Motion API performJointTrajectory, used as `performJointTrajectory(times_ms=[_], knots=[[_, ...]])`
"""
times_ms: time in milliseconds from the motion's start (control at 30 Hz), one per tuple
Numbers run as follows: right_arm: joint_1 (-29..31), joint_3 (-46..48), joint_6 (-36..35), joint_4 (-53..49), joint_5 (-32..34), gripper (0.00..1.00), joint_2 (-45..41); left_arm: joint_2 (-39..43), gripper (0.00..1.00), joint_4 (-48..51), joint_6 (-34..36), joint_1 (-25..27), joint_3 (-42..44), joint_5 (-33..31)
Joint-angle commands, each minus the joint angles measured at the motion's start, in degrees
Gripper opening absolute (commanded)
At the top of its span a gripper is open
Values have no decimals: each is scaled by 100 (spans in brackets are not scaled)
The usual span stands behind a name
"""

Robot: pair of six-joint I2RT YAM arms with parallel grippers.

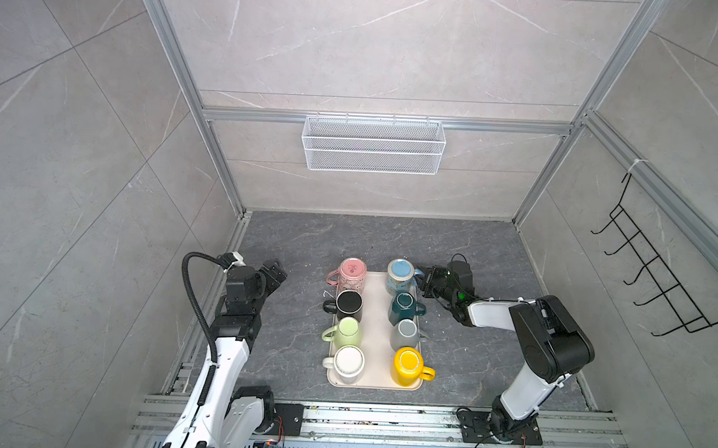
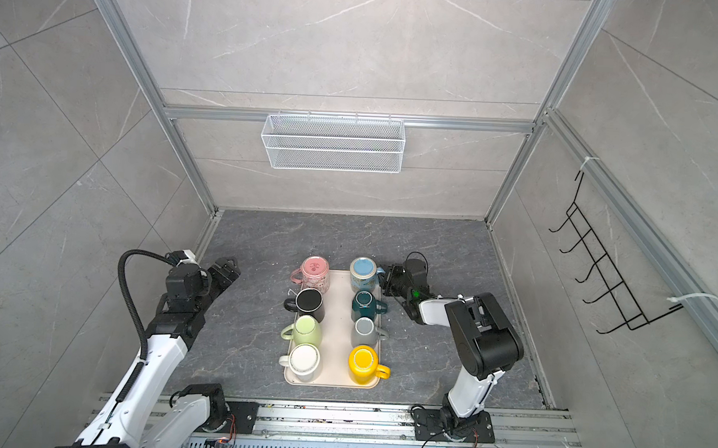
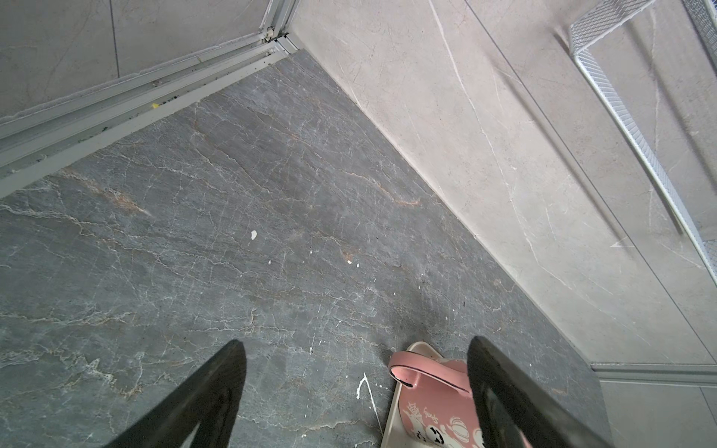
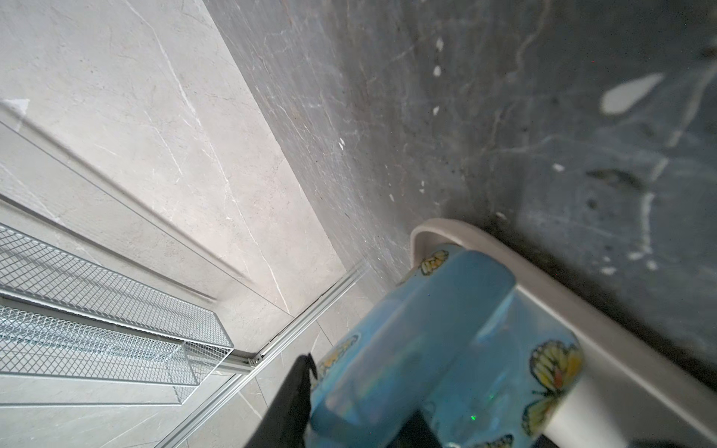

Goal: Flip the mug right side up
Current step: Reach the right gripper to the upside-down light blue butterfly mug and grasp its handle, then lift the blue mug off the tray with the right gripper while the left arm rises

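Bottom up on the tray [image 1: 376, 317] [image 2: 336, 315], the blue mug [image 1: 401, 276] [image 2: 363, 275] stands at the tray's 1 o'clock corner in both top views, its handle [image 1: 418, 273] pointing to 3 o'clock. My right gripper [image 1: 423, 280] [image 2: 386, 278] reaches in low from that 3 o'clock side and meets the handle.

In the right wrist view the butterfly-printed blue mug [image 4: 504, 368] fills the foreground beside the tray's pale rim [image 4: 582, 310], and my right gripper [image 4: 361, 388] has its fingers [image 4: 287, 407] on either side of the broad handle [image 4: 407, 329]. Whether they already pinch it or only bracket it I cannot tell.

My left gripper [image 1: 276, 271] [image 2: 226, 269] hangs over the dark stone floor at 9 o'clock of the tray, well apart from it. In the left wrist view my left gripper [image 3: 356, 343] is spread wide, its fingers [image 3: 217, 388] holding nothing.

The pink mug [image 1: 351, 274] [image 3: 434, 407] sits bottom up at the tray's 11 o'clock corner. The teal mug [image 1: 403, 308] stands just at 6 o'clock of the blue one.
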State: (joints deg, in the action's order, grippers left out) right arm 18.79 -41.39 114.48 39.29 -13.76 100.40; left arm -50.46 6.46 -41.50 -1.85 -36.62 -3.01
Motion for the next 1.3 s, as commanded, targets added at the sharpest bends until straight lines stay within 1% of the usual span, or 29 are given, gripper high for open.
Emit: performJointTrajectory(times_ms=[0,133,267,367,467,533,800,1000,1167,1267], knots=[[24,-204,-52,146,-16,30,144,89,91,-39,60,18,-119,-102],[27,-278,-93,269,-22,27,232,100,91,-40,67,18,-119,-102],[21,-422,-129,329,-93,19,360,97,91,-40,86,19,-117,-99],[25,-534,-151,416,-169,15,470,106,91,-41,86,18,-117,-109],[26,-633,-163,525,-223,7,559,115,91,-44,91,20,-118,-121],[25,-701,-195,579,-250,0,601,124,91,-40,97,18,-117,-120],[31,-979,-629,517,-340,0,487,137,91,-53,94,18,-117,-108],[38,-1361,-971,598,-491,0,450,146,91,-50,115,18,-161,-47],[76,-1617,-1461,440,-553,0,305,150,91,-48,137,20,-197,-8],[101,-1733,-1888,88,-541,0,128,145,91,-48,152,18,-209,10]])
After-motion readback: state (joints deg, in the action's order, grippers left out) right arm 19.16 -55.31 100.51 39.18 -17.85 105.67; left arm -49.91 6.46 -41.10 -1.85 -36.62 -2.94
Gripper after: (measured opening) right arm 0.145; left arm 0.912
